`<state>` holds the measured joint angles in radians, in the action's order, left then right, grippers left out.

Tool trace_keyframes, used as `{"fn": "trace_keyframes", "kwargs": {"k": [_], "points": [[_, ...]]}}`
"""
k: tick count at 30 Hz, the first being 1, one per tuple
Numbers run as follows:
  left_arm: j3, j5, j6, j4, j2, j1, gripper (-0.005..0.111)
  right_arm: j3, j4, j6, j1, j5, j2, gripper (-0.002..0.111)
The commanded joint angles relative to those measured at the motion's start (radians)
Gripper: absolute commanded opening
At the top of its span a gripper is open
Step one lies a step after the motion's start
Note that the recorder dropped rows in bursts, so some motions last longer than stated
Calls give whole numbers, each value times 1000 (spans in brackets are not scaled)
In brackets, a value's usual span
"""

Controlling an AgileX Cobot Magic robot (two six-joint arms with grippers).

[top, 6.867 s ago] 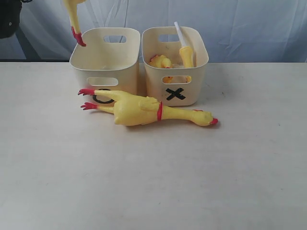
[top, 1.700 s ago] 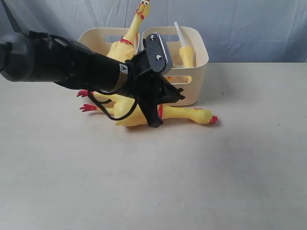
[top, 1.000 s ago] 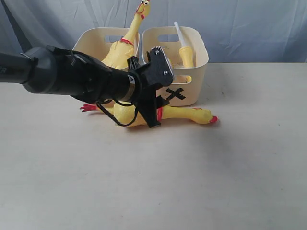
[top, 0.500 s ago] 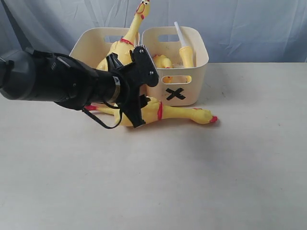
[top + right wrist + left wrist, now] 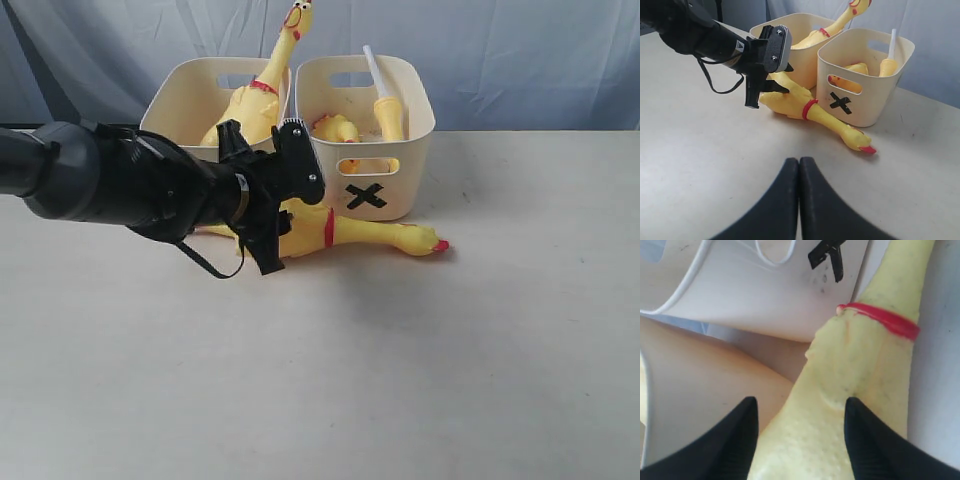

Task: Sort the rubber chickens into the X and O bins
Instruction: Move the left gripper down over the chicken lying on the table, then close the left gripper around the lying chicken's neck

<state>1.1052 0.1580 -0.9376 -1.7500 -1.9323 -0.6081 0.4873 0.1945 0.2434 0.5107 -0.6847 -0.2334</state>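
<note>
The left arm point(image 5: 110, 185) is a thick matte-black tube with a looping black cable point(image 5: 205, 262), a black wrist block point(image 5: 780, 41) and tapered black fingers point(image 5: 737, 440).

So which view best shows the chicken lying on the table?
The right wrist view: the chicken on the table shows almost whole, body to beak, beside the X bin. In the exterior view the left end effector hides its rear. The left wrist view shows only its body and red neck band, close up.

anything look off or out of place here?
One rubber chicken lies on the table outside both bins, the left gripper astride its body. Another chicken pokes its neck well above its bin's rim.
</note>
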Motion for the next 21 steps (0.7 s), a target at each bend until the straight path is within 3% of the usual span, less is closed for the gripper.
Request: {"fn": "trace_keyframes", "kwargs": {"k": [1, 9, 21], "points": [[6, -53, -1, 6, 1, 0, 50, -4, 4, -1, -2, 7, 6, 0], [6, -227, -7, 115, 1, 0, 50, -4, 4, -1, -2, 7, 6, 0], [6, -158, -4, 115, -24, 0, 50, -4, 14, -1, -2, 9, 6, 0]]}}
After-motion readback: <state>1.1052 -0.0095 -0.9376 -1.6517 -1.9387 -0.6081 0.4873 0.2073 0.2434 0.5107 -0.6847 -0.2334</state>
